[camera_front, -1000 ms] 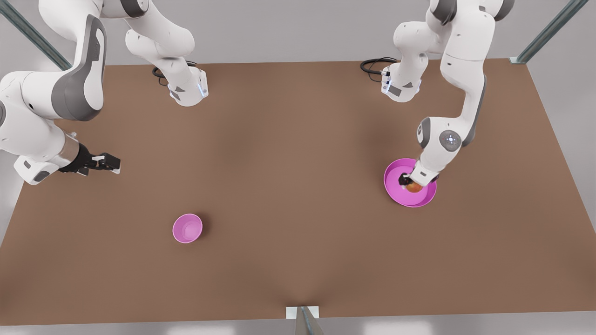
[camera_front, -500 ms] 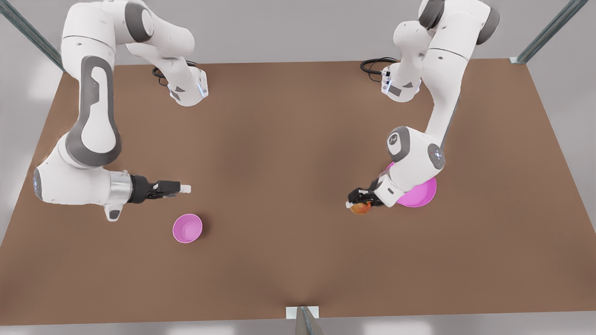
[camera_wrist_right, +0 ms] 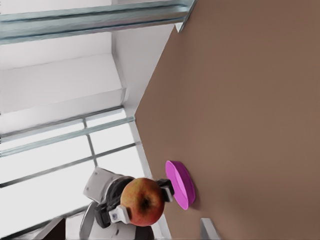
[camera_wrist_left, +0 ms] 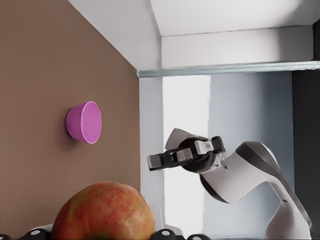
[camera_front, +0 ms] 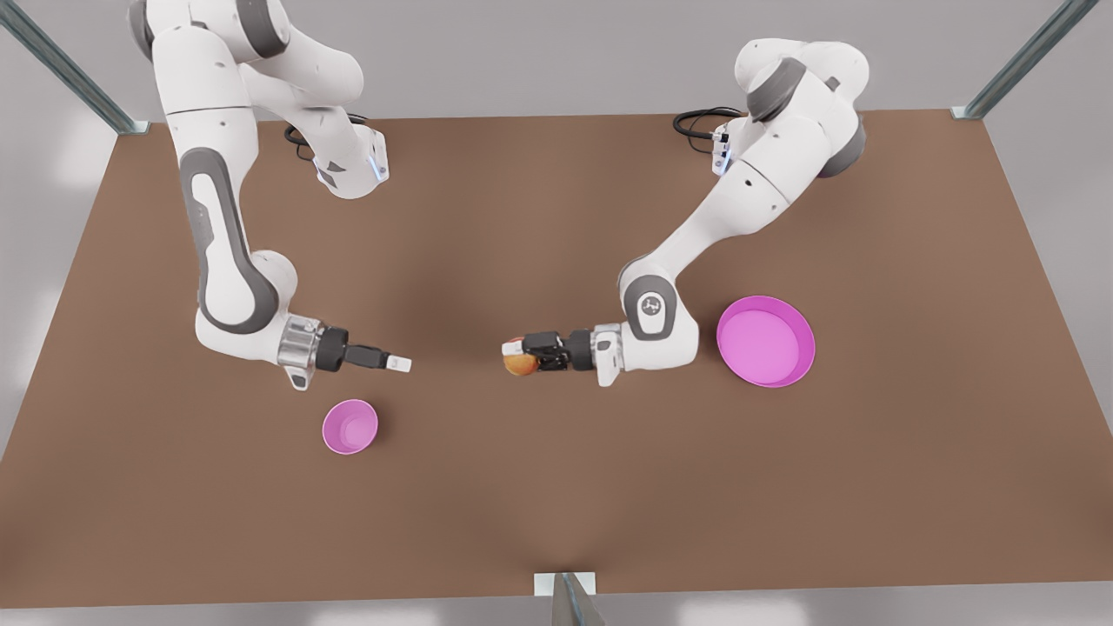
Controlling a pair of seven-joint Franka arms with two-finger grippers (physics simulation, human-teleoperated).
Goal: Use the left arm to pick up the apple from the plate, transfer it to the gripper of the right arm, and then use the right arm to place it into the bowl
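The red and yellow apple hangs above the middle of the table, with my left gripper shut on it. In the left wrist view the apple sits between the fingers. The magenta plate lies bare behind that arm, on the front view's right. My right gripper points at the apple from the front view's left, a short gap away, and stands open. Just in front of it sits the small pink bowl, also seen from the left wrist. The right wrist view faces the apple and the plate.
The brown table spreads wide around both dishes. Both arm bases stand at its far edge, with black cables beside them. Metal frame posts rise at the far corners.
My left gripper lifted the apple off the plate and carried it toward the table's middle. My right gripper swung in from the front view's left to face it.
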